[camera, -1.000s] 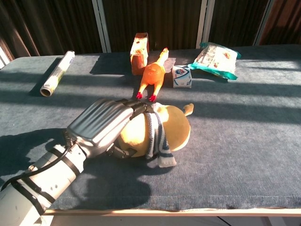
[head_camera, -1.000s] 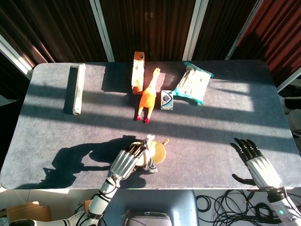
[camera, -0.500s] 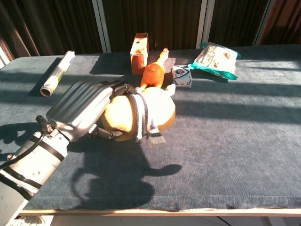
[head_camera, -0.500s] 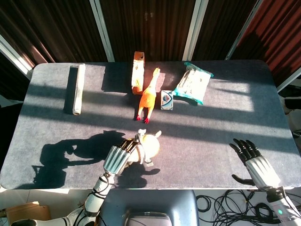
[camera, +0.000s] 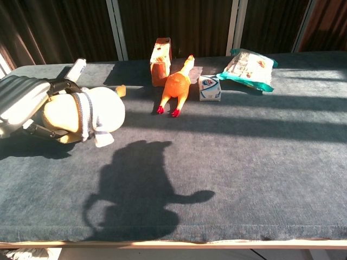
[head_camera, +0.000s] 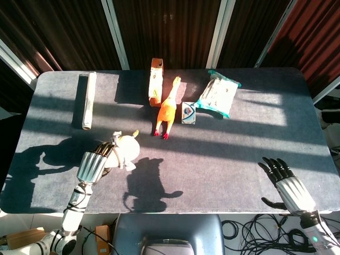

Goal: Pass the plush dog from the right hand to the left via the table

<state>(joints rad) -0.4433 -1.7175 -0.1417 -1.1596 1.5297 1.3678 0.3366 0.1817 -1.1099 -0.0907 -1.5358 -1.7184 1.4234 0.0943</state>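
Note:
The yellow plush dog (head_camera: 125, 149) (camera: 89, 112) with a striped scarf hangs above the table, gripped from the left side by my left hand (head_camera: 94, 164) (camera: 21, 103). Its shadow falls on the mat to the left. My right hand (head_camera: 287, 186) hovers open at the front right corner of the table (head_camera: 223, 159), fingers spread, holding nothing. The chest view does not show the right hand.
Along the back stand an orange carton (head_camera: 155, 81), a rubber chicken (head_camera: 168, 109), a small white box (head_camera: 188, 112) and a teal snack bag (head_camera: 218, 93). A rolled sheet (head_camera: 85, 100) lies at the back left. Cables trail on the floor at the front right.
My left hand has lifted the plush dog off the table and carried it up and to the left. The right hand has barely moved.

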